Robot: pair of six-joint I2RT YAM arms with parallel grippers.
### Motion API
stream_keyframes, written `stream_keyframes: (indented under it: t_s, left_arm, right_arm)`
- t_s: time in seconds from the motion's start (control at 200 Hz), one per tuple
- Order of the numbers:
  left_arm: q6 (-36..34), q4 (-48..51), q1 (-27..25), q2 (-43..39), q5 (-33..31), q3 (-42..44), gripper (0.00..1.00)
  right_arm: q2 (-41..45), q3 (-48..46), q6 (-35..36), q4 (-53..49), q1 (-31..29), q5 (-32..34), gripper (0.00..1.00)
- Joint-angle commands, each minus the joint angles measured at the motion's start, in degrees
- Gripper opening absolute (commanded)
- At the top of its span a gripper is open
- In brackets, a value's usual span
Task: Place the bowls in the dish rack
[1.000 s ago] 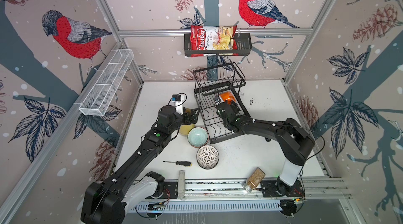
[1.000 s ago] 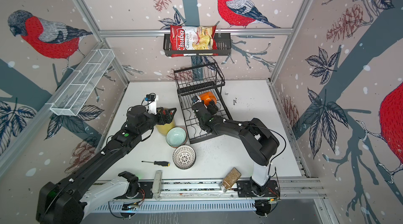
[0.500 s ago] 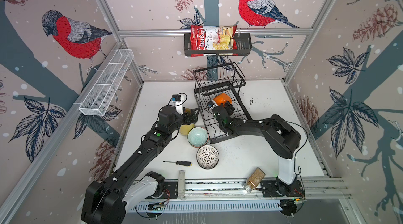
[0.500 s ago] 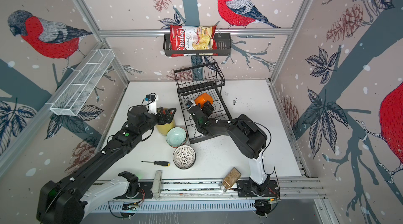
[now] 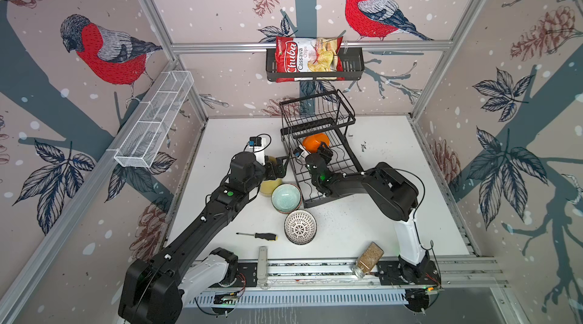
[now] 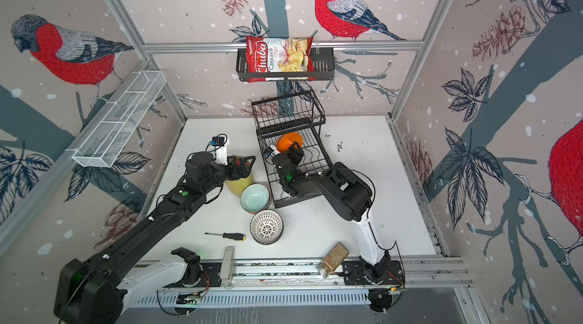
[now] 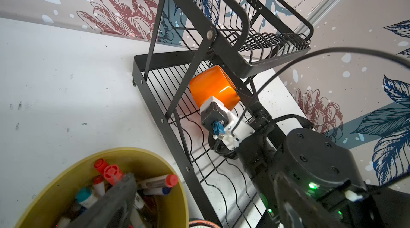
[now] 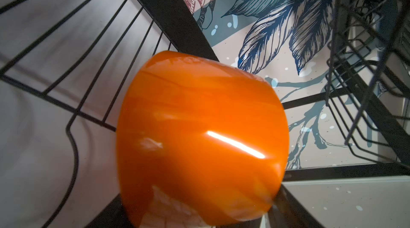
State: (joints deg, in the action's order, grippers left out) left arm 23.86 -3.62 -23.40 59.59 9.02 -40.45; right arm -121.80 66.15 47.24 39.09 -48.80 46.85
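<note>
As right tool (image 5: pixel 324 150) grips one orange bowl (image 5: pixel 313 142), left tool (image 5: pixel 279 166) open; one teal bowl (image 5: pixel 285 198).

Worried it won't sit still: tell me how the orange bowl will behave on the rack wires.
The orange bowl looks glossy, with a glare streak, so probably slippery. It seems plastic, likely light and hardly fragile. Tilted on its side above the lower wires of the dish rack, its rounded walls may let it rock or slide.
</note>
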Motion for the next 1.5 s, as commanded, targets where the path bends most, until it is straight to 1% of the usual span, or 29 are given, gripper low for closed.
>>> stream_keyframes:
  t_s: [0.0, 0.16, 0.38, 0.61, 0.695, 0.825, 1.001, 1.181, 1.496]
  left_arm:
    - [-0.21, -0.34, 0.02, -0.18, -0.05, 0.04, 0.96]
    - [-0.14, -0.25, 0.02, -0.22, -0.07, 0.15, 0.96]
    - [0.08, -0.68, 0.00, -0.51, 0.04, 0.45, 0.96]
    - [-0.03, -0.57, 0.01, -1.34, -0.39, 0.90, 0.96]
    - [-0.25, -0.43, -0.02, -1.71, -0.82, 1.15, 0.96]
    - [-0.52, -0.56, 0.03, -1.88, -1.07, 1.16, 0.96]
    - [-0.65, -0.78, 0.02, -1.94, -0.84, 1.13, 0.96]
    - [-0.62, -0.65, -0.01, -2.38, -0.92, 1.25, 0.96]
    - [-0.74, -0.54, 0.00, -3.40, -0.93, 1.60, 0.96]
  right_arm:
    - [-1.28, 1.27, 2.66, 4.42, 0.49, -0.23, 0.65]
    - [-3.40, 2.65, 4.65, 5.97, 1.72, -0.81, 0.66]
    - [-5.37, 4.28, 7.27, 7.04, 3.17, -2.98, 0.75]
    - [-7.04, 6.34, 9.05, 6.33, 3.55, -4.21, 0.80]
    - [-7.30, 6.70, 9.25, 6.03, 3.57, -4.22, 0.80]
    - [-7.19, 6.67, 10.16, 5.68, 3.54, -4.31, 0.83]
    - [-6.51, 6.23, 11.54, 5.69, 3.56, -4.48, 0.90]
    - [-5.47, 5.69, 11.59, 4.96, 3.54, -4.75, 0.92]
    - [-3.65, 4.38, 12.37, 4.32, 4.11, -3.24, 0.96]
